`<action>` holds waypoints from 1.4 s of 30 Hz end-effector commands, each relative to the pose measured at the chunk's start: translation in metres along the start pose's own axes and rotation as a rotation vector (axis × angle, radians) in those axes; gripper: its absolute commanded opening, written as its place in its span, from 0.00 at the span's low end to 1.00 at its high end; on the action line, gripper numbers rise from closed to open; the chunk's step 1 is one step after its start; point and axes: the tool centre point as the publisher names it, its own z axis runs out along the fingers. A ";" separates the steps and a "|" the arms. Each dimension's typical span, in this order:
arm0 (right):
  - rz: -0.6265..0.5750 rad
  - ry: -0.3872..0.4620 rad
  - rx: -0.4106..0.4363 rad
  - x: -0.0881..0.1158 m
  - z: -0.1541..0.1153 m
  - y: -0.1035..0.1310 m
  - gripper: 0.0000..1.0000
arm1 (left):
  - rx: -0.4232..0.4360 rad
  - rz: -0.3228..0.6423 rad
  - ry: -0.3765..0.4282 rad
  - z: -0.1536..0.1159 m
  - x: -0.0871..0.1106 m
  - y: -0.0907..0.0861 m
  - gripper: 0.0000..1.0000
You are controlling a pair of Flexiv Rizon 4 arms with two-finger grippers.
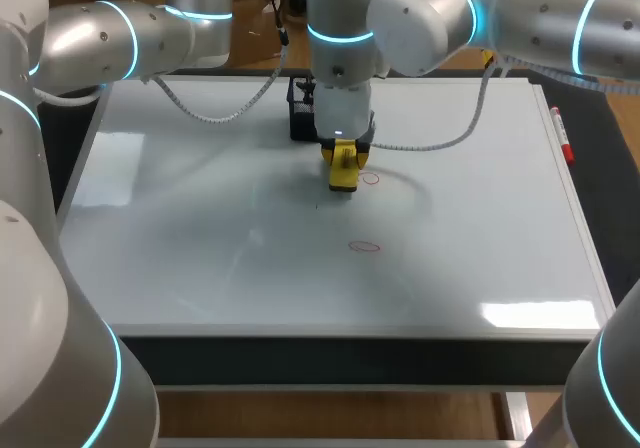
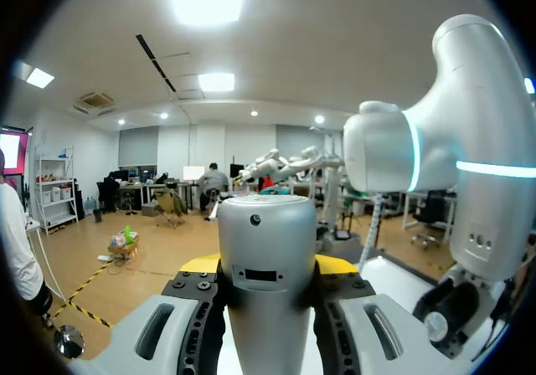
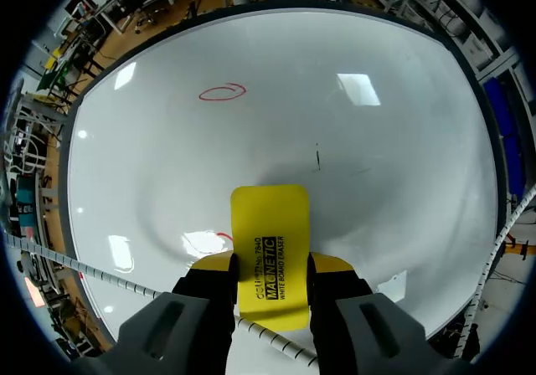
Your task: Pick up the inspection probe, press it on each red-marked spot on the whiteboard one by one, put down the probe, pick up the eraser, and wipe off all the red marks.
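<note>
My right gripper (image 1: 343, 158) (image 3: 270, 266) comes in from the right and is shut on a yellow eraser (image 1: 343, 171) (image 3: 270, 249), pointing down at the whiteboard (image 1: 200, 218) (image 3: 394, 141). The eraser's end sits just left of a small red mark (image 1: 371, 178) (image 3: 219, 238). A second red oval (image 1: 365, 247) (image 3: 222, 93) lies nearer the front of the board. My left gripper (image 2: 268, 266) is raised off the board, pointing out into the room, shut on a grey cylindrical probe (image 2: 266, 241). It is mostly hidden behind the right arm in the head view.
A black holder (image 1: 300, 108) stands on the board behind the right gripper. A red marker (image 1: 563, 135) lies along the board's right edge. The left arm (image 1: 120, 33) spans the back left, and cables hang from both arms over the back of the board.
</note>
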 end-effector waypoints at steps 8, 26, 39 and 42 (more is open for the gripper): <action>0.032 -0.002 -0.006 0.010 0.010 0.003 0.00 | -0.003 -0.001 0.003 0.000 -0.001 -0.002 0.00; 0.165 -0.025 -0.044 0.057 0.026 0.005 0.00 | -0.003 -0.001 0.003 0.000 -0.001 -0.002 0.00; 0.246 -0.014 -0.039 0.094 0.022 0.008 0.00 | -0.003 -0.001 0.003 0.000 -0.001 -0.002 0.00; 0.258 -0.015 -0.026 0.099 0.017 0.009 0.00 | -0.003 -0.001 0.003 0.000 -0.001 -0.002 0.00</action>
